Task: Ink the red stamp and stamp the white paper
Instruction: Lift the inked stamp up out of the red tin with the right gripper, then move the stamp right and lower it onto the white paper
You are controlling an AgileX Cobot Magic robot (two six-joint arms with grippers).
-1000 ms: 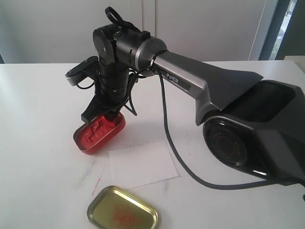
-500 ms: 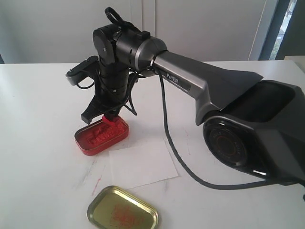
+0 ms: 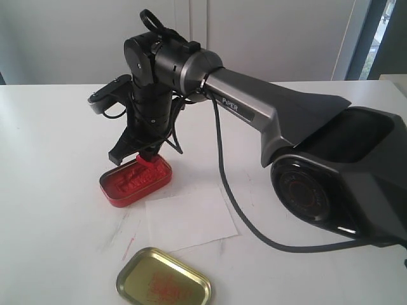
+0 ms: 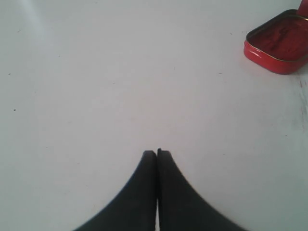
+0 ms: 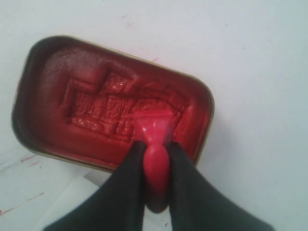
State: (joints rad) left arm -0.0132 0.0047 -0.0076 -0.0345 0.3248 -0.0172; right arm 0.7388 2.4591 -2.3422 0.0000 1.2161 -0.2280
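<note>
My right gripper (image 3: pixel 144 152) (image 5: pixel 155 144) is shut on the knob of the red stamp (image 5: pixel 153 126) (image 3: pixel 148 163). It holds the stamp upright over one end of the open red ink tin (image 3: pixel 133 180) (image 5: pixel 72 96). The stamp's square base is down at the ink, which shows several pressed imprints. I cannot tell whether it touches. The white paper (image 3: pixel 188 219) lies flat just in front of the tin, and a corner of this paper (image 5: pixel 79 202) shows in the right wrist view. My left gripper (image 4: pixel 157 153) is shut on nothing above bare table, with the ink tin (image 4: pixel 278 44) off to one side.
A gold rounded rectangular lid (image 3: pixel 163 280) with red smears lies at the front edge, near the paper. The right arm's dark base (image 3: pixel 343 171) and its cable (image 3: pixel 254 222) fill the right side. Red ink streaks (image 3: pixel 129 246) mark the tabletop left of the paper.
A second ago the ink tin was tipped up at one end under the stamp; it now lies flat on the table. The right gripper still grips the stamp in nearly the same place.
</note>
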